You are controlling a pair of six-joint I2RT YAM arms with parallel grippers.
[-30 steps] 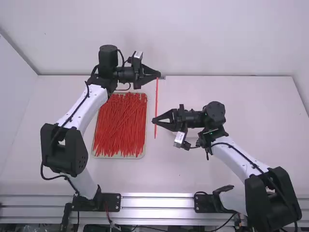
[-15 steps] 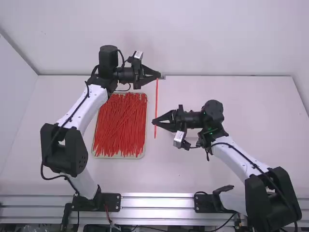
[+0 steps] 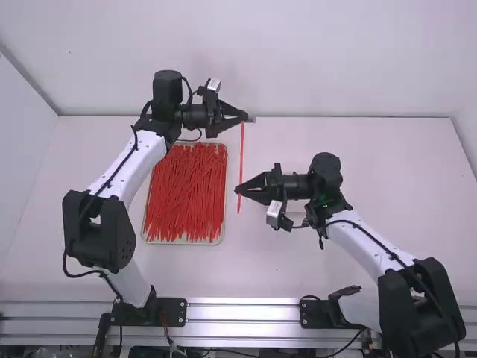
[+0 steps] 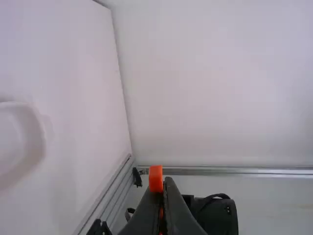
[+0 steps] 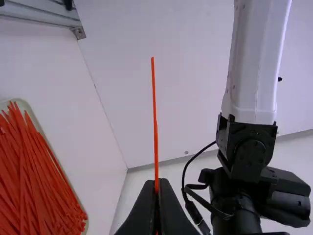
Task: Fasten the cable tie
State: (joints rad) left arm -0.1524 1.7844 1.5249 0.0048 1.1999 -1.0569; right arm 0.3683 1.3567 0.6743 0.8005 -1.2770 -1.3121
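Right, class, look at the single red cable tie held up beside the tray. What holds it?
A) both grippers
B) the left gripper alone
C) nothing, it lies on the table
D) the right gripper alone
A: the left gripper is shut on the head end of the cable tie, and the right gripper is shut on its strap farther along.

White table with one tray of ties

The white table (image 3: 373, 149) is seen bare over most of its surface. A flat pale tray (image 3: 184, 241) is laid on it left of the middle, and the tray is covered by a heap of red cable ties (image 3: 186, 190) laid roughly lengthwise.
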